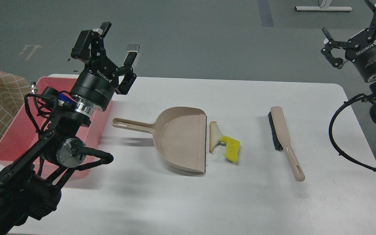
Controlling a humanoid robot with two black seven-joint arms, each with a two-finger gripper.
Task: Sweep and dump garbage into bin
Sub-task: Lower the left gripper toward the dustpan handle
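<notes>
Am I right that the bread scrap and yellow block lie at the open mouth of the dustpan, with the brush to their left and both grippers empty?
Not quite. In the head view the brush lies to the right of the bread scrap and yellow block, not left. The rest holds: both scraps sit at the dustpan mouth, and the left gripper and right gripper are open and empty.

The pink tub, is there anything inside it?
The visible part of the pink tub looks empty. The left gripper and its arm cover much of the inside, so something there could be hidden. The garbage lies on the table.
</notes>
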